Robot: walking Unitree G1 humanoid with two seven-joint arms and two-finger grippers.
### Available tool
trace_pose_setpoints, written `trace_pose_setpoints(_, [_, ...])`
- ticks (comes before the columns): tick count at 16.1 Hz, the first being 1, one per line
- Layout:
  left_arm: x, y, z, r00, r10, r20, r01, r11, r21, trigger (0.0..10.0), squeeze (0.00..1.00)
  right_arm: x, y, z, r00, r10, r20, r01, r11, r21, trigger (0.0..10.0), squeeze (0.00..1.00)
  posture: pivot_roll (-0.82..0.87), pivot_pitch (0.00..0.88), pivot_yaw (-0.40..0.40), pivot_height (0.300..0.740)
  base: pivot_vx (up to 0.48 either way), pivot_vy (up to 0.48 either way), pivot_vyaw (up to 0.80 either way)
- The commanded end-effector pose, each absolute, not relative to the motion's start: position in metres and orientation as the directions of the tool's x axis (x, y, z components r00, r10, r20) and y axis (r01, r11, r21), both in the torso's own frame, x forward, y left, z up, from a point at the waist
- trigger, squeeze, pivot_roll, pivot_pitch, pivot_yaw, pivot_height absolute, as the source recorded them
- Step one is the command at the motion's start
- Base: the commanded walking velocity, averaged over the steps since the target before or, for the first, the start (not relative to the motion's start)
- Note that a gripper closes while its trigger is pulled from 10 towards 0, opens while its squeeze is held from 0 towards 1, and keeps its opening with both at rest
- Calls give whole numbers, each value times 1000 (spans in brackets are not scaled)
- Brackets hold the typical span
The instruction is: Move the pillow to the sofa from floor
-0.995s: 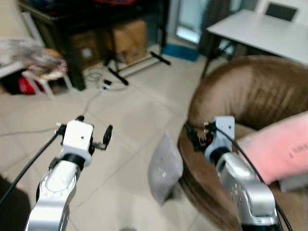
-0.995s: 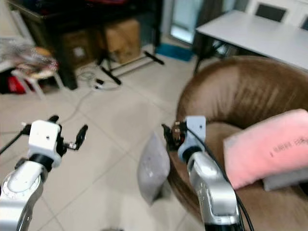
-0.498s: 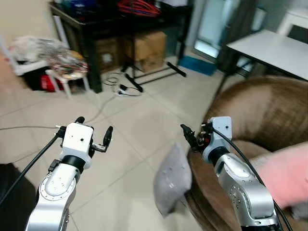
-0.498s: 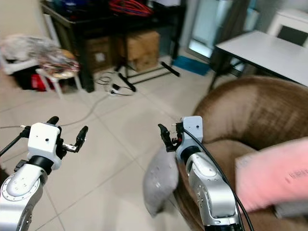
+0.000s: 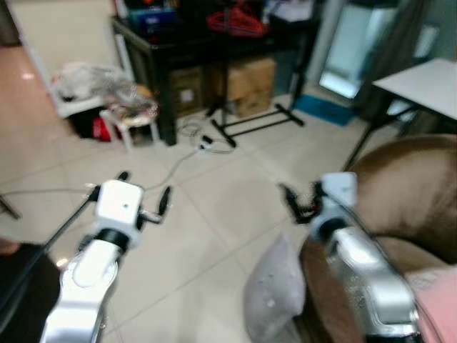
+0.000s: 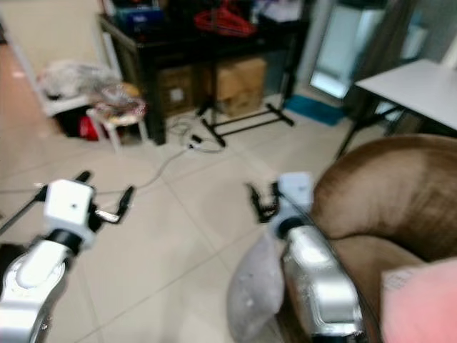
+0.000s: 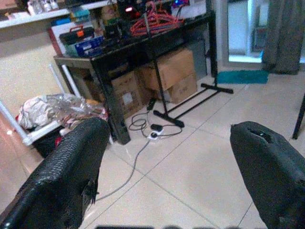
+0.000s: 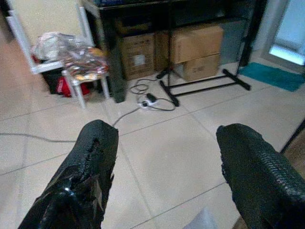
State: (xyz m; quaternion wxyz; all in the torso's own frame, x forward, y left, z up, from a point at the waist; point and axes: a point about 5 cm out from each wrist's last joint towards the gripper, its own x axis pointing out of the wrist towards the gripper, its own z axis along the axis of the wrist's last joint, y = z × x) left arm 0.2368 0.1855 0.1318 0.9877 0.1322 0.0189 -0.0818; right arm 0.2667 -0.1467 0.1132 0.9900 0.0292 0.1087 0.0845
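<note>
A grey pillow [image 5: 273, 300] beside a brown sofa [image 5: 407, 193], on beige floor tiles [image 5: 207, 200].

the grey pillow [image 5: 273, 294] is looking like soft matt cloth, lying below the right gripper [image 5: 300, 204], whose spread fingers [image 8: 251, 167] are showing a rough, cross-hatched black rubbery skin. the left gripper [image 5: 143, 204], fingers [image 7: 69, 167] parted, is wearing the same textured matt black. both arms are shining as brushed silver metal. the sofa [image 6: 389, 196] beside the right jaws is showing brown, velvety fabric. the floor [image 5: 214, 179] ahead of both jaws is gleaming as smooth, glossy pale tile, and the boxes [image 8: 190, 45] beyond are looking like matt cardboard.
</note>
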Motion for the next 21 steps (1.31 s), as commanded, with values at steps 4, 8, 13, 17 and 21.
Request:
trace_pose_setpoints(4, [239, 191, 135, 988, -148, -49, 156, 947, 281, 10000, 0, 272, -153, 121, 986, 85, -142, -68, 990, 122, 10000, 0, -48, 0, -26, 740, 364, 0, 0])
trace_pose_setpoints(8, [245, 195, 138, 995, -97, -8, 95, 943, 319, 10000, 0, 267, -163, 112, 988, 19, -153, 0, 992, 124, 10000, 0, -59, 0, -10, 730, 155, 0, 0])
trace_pose_setpoints(13, [248, 196, 138, 995, -103, 8, 96, 946, 309, 10000, 0, 266, -162, 111, 990, -11, -142, 35, 986, 163, 10000, 0, -69, 0, 11, 680, 0, 0, 0])
trace_pose_setpoints(17, [246, 200, 132, 996, -92, -5, 89, 945, 315, 10000, 0, 267, -161, 109, 989, -9, -147, 32, 987, 159, 10000, 0, -68, 0, 11, 645, 0, 0, 0])
trace_pose_setpoints(21, [246, 199, 133, 995, -104, -1, 99, 941, 324, 10000, 0, 269, -158, 107, 988, 1, -154, 22, 988, 153, 10000, 0, -62, 0, 7, 605, 0, 0, 0])
